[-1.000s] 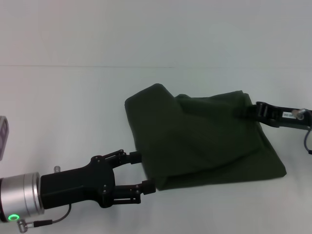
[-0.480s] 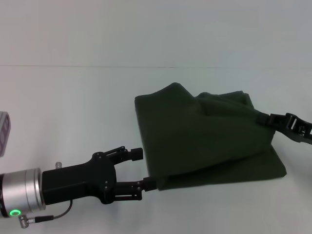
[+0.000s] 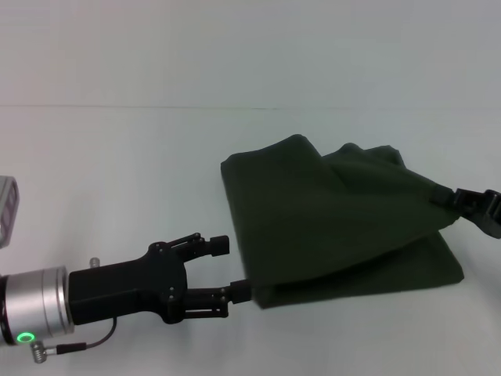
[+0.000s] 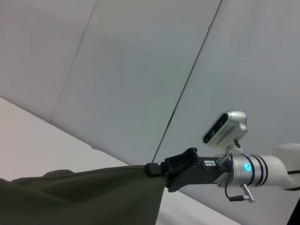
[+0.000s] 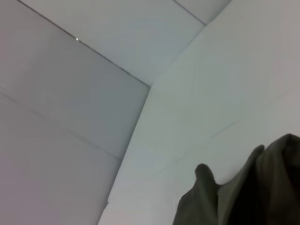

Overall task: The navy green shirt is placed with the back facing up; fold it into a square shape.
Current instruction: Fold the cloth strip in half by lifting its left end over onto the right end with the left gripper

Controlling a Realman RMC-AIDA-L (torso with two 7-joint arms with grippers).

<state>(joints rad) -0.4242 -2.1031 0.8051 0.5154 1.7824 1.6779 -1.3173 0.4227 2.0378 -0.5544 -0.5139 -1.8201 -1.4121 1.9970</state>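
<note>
Nearest you, your left gripper (image 3: 235,270) has its jaws spread beside the near left edge of the navy green shirt (image 3: 337,223), lying folded on the white table (image 3: 117,172). Farther right, your right gripper (image 3: 452,200) pinches its corner; its small label is unreadable.

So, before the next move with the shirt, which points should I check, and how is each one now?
1. Right tool shut on the navy green shirt's corner: ok.
2. Left tool holding the near corner: cannot tell; fingers apart, lower one touches the hem.
3. Upper layer raised between both tools: ok.
4. Shirt folded square: not ok.
5. Shirt lies wholly on the table: ok.
</note>
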